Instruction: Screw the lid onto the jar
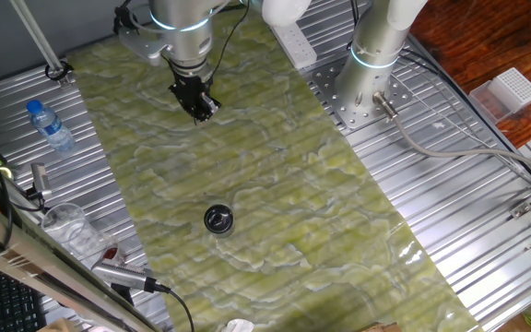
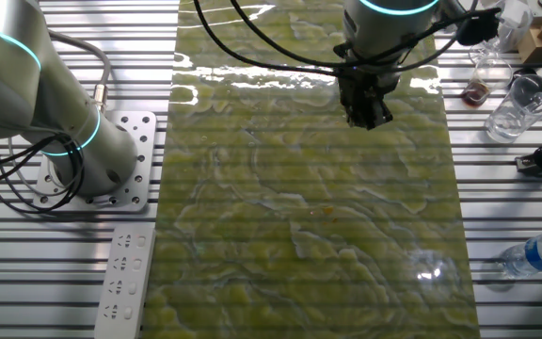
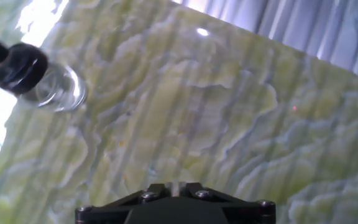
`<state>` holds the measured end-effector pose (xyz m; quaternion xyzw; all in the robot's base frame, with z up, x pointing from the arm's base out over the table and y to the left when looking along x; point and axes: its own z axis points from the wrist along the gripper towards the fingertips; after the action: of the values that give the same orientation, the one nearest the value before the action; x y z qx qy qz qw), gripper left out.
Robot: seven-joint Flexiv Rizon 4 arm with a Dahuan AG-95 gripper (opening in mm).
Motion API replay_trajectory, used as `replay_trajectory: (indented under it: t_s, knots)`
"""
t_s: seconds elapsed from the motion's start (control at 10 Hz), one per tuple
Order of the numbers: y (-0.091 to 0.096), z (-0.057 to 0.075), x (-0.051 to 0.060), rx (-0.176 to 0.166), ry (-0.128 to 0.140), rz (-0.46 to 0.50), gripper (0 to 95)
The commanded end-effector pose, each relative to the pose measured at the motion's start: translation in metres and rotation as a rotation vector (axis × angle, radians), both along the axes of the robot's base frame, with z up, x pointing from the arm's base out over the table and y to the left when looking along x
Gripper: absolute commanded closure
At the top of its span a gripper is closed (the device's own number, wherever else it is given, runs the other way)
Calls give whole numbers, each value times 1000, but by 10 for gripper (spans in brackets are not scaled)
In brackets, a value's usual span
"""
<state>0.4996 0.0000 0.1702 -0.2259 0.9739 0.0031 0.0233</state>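
Glass jar (image 1: 218, 219) looks fragile, its glossy lid (image 1: 217, 218) slippery; grip the rim; whether fingers (image 1: 202, 106) are apart, cannot tell

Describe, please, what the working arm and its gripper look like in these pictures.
The arm is a rounded silver-white tube with a glowing cyan ring near the wrist. Black cables loop around it down to the hand. The gripper is small, black and blocky; the hand view shows its dark housing with screw heads.
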Motion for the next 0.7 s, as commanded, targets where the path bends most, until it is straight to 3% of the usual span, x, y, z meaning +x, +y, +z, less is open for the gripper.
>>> replay_trajectory:
  t_s: [0.1,0.7]
  knots:
    - [1,0,1,0,-3,51,950]
    - [7,2,5,2,-7,57,950]
